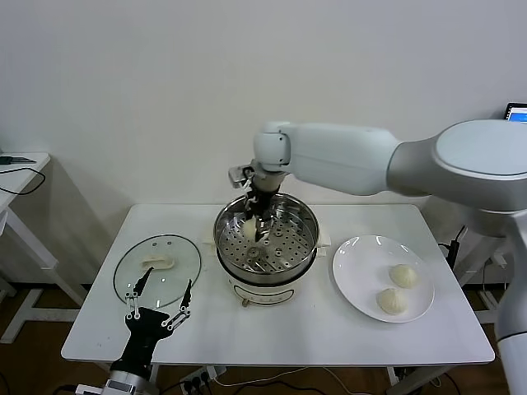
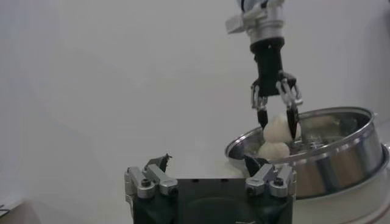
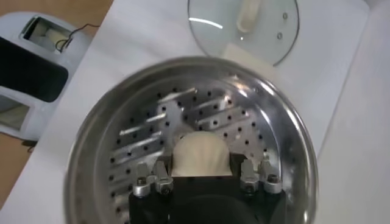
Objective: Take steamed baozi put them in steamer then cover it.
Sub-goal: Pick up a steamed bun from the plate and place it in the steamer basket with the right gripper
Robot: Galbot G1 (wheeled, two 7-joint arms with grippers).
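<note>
My right gripper (image 1: 256, 227) is shut on a cream-white baozi (image 1: 249, 229) and holds it just above the perforated tray inside the steel steamer (image 1: 308, 248). The right wrist view shows this baozi (image 3: 201, 152) between the fingers over the steamer's tray (image 3: 140, 140). In the left wrist view the held baozi (image 2: 278, 129) hangs over a second white bun (image 2: 273, 150) lying in the steamer (image 2: 341, 152). Two more baozi (image 1: 403, 275) (image 1: 392, 301) lie on the white plate (image 1: 354, 276). My left gripper (image 1: 158, 309) is open and empty at the table's front left.
The clear glass lid (image 1: 177, 255) with a cream handle lies flat on the table left of the steamer, just beyond my left gripper; it also shows in the right wrist view (image 3: 268, 30). A side table (image 1: 16, 169) stands at far left.
</note>
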